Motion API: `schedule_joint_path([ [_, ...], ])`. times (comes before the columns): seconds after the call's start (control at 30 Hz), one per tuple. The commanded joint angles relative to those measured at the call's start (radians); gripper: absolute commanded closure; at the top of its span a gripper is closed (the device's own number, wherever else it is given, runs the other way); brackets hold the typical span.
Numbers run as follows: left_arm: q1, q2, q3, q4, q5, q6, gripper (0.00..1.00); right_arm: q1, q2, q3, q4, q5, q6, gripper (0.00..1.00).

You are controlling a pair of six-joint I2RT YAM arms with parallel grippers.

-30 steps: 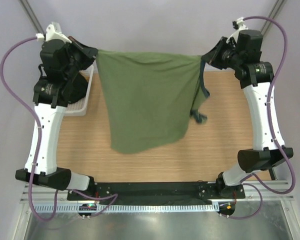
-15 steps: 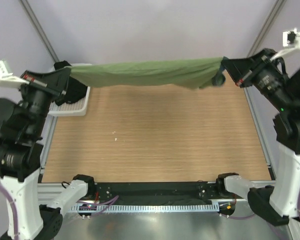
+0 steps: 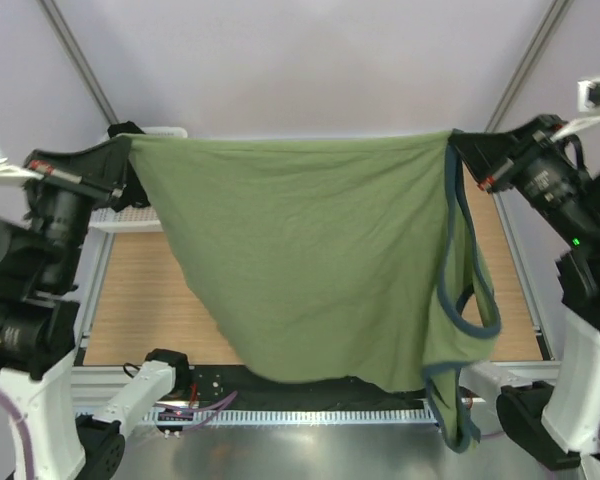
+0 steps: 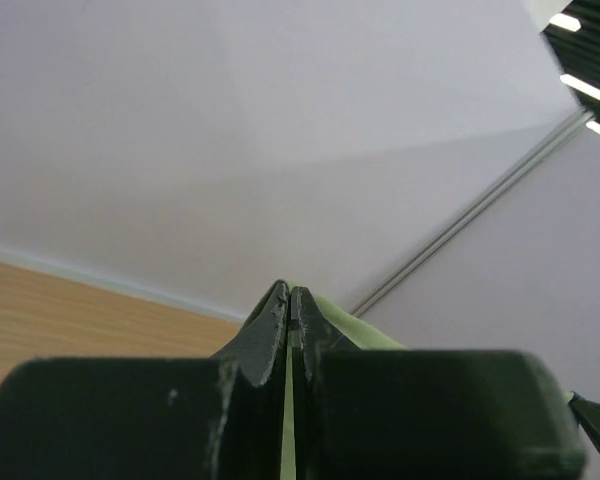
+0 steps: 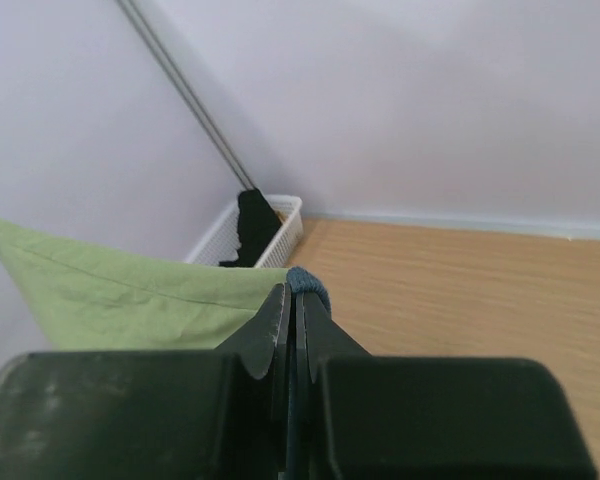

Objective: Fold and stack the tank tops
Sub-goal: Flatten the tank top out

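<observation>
The olive green tank top (image 3: 310, 260) hangs spread in the air between both grippers, high over the table, with its navy trimmed straps (image 3: 462, 300) dangling at the right. My left gripper (image 3: 130, 150) is shut on its left top corner, and the right gripper (image 3: 458, 145) is shut on its right top corner at the navy trim. The left wrist view has green cloth (image 4: 340, 322) coming out past the pinched jaws of the left gripper (image 4: 288, 296). In the right wrist view the right gripper (image 5: 292, 292) clamps the navy trim (image 5: 310, 280). The black tank top (image 5: 252, 228) lies in the basket.
A white mesh basket (image 3: 130, 218) stands at the table's far left corner, seen also as the basket (image 5: 285, 222) in the right wrist view. The wooden table (image 3: 130, 300) shows at the left and right of the hanging cloth. Metal frame posts (image 3: 75, 60) rise at the back corners.
Both arms rose and spread outward with the green top. It was pulled into a taut band at the far edge, and now hangs wide, swung toward the near side.
</observation>
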Motion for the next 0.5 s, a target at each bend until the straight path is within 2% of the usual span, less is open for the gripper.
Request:
schedule_joint_path([
  [0.0,0.004,0.103,-0.113,0.075,-0.005,0.005,1.0,-0.003,0.124,-0.064,-0.005,0.083,-0.018,0.99],
  [0.13,0.004,0.227,-0.173,0.15,-0.025,-0.015,1.0,-0.003,0.268,-0.118,0.056,0.111,-0.003,0.99],
  [0.2,0.009,0.337,-0.147,0.172,-0.034,-0.021,1.0,-0.005,0.333,-0.079,0.088,0.102,0.01,0.99],
  [0.23,0.021,0.379,-0.118,0.172,-0.034,-0.024,1.0,-0.013,0.42,-0.048,0.092,0.096,0.023,0.99],
  [0.37,0.079,0.601,0.108,0.118,0.074,-0.055,1.0,-0.036,0.65,0.22,0.061,0.037,0.053,0.99],
  [0.4,0.091,0.655,0.211,0.095,0.082,-0.055,1.0,-0.042,0.687,0.348,0.04,0.018,0.057,0.99],
  [0.47,0.098,0.684,0.299,0.084,0.076,-0.048,1.0,-0.077,0.77,0.457,0.035,-0.007,0.1,0.99],
])
